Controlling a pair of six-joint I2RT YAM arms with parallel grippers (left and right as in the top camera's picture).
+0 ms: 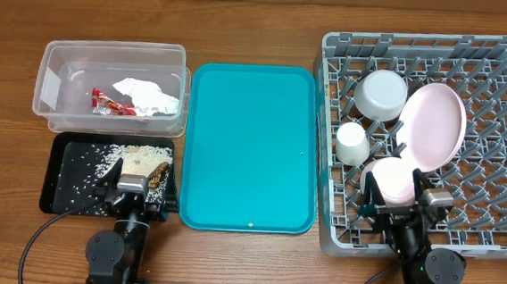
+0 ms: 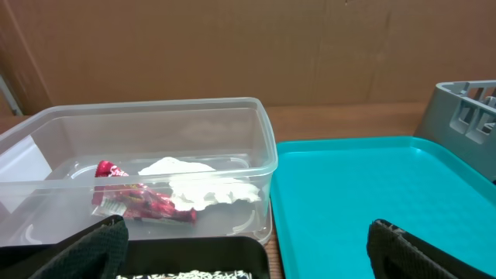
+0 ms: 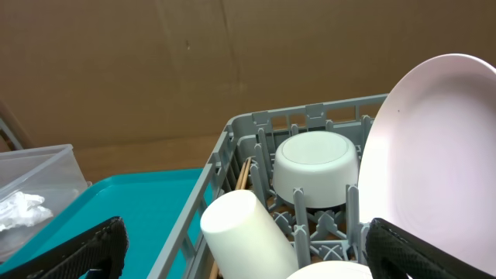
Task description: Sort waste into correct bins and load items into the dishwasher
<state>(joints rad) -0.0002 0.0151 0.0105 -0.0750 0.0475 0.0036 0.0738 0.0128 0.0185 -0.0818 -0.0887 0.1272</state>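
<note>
The clear tub [image 1: 52, 83] at the back left holds the red wrapper [image 1: 111, 103] and the white napkin [image 1: 149, 96]; both also show in the left wrist view, the wrapper [image 2: 143, 201] and the napkin [image 2: 205, 188]. The black tray [image 1: 63, 178] in front of it holds rice grains and a brown chunk [image 1: 145, 159]. The grey rack [image 1: 500, 204] on the right holds the pink plate [image 1: 433, 126] on edge, the whitish bowl [image 1: 382, 93], the white cup [image 1: 353, 142] and the small pink bowl [image 1: 392, 180]. My left gripper [image 2: 244, 260] is open and empty over the black tray's near edge. My right gripper [image 3: 244, 260] is open and empty at the rack's front.
The teal serving tray [image 1: 251, 146] lies between the bins and the rack, with nothing on it. The rack's right half has bare pegs. A brown cardboard wall stands behind the table.
</note>
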